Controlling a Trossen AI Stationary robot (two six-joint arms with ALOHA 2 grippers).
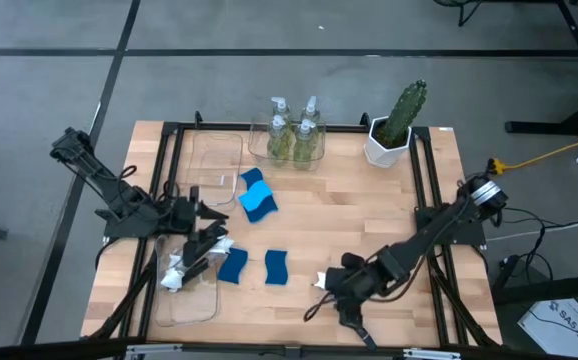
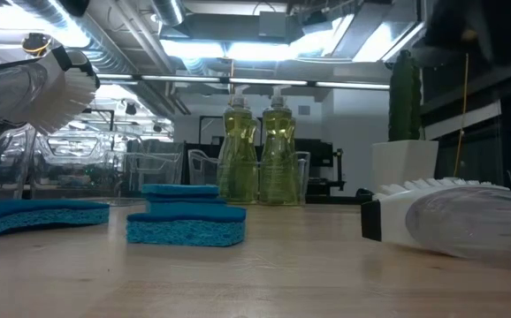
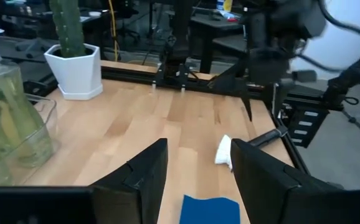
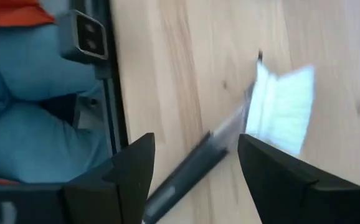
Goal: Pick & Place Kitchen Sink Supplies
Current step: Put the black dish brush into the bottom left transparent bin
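Looking straight down, I see a pale wooden-plank worktop [image 1: 369,210] inside a black metal frame. My left claw [image 1: 209,243] sits over the left side, above a clear plastic bin [image 1: 191,290] holding what looks like a white-bristled brush [image 1: 174,272], though the arm hides much of it. From the left wrist, the claw's two dark fingers [image 3: 146,174] stand apart with nothing between them.

My right claw [image 1: 341,292] is near the front edge on the right, fingers [image 4: 127,168] spread wide and empty. Below it lies a dish brush [image 4: 255,118]: a slim black handle and a white bristled head, flat on the wood, blurred in that view.

Five blue rectangular sponges, spongy and slightly wavy, lie loose mid-worktop: three overlapping [image 1: 258,198] toward the back, two more [image 1: 233,265] [image 1: 276,267] side by side nearer the front.

At the back edge, clear pump bottles of yellow-green soap [image 1: 294,135] stand upright together in another clear bin [image 1: 259,148]. Beside them to the right is a spiny green cactus [image 1: 405,112] in a white faceted pot [image 1: 381,148].
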